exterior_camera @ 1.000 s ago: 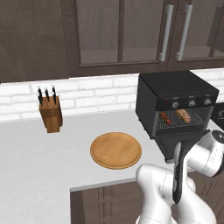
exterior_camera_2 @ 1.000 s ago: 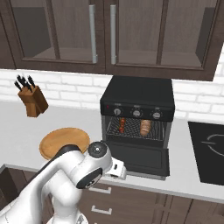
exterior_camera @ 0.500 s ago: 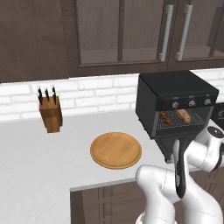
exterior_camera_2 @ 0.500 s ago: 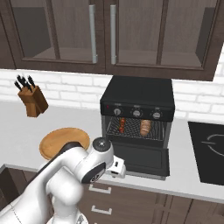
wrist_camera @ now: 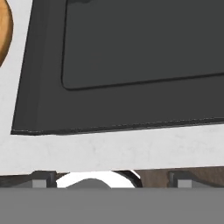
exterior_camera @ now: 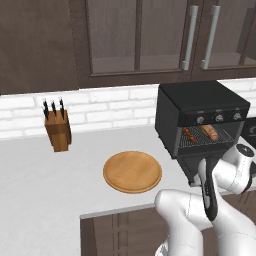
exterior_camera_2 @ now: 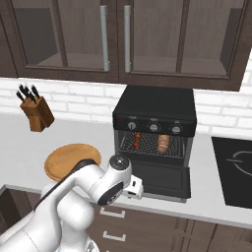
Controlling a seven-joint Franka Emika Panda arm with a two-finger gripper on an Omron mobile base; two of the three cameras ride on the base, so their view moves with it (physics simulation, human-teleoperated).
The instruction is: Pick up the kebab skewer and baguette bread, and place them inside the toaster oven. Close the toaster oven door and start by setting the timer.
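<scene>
The black toaster oven [exterior_camera: 200,107] [exterior_camera_2: 155,110] stands on the counter, and its door [exterior_camera_2: 160,178] [wrist_camera: 131,65] is folded down flat. On the wire rack inside lie the kebab skewer [exterior_camera: 189,134] [exterior_camera_2: 137,141] at the left and the baguette bread [exterior_camera: 211,131] [exterior_camera_2: 164,142] at the right. My gripper [exterior_camera_2: 134,188] [wrist_camera: 111,180] hangs low at the counter's front edge, just before the door's front left corner. It is open, its fingertips [wrist_camera: 43,179] are wide apart, and nothing is between them.
A round wooden plate [exterior_camera: 132,171] [exterior_camera_2: 71,160] [wrist_camera: 3,30] lies left of the oven. A knife block [exterior_camera: 58,131] [exterior_camera_2: 38,114] stands at the back left. A black cooktop [exterior_camera_2: 236,170] sits right of the oven. Glass-front wall cabinets [exterior_camera_2: 123,34] hang above.
The wrist has crept slightly up and to the right near the counter's edge. The jaws stay open, and the oven, food and plate have not moved.
</scene>
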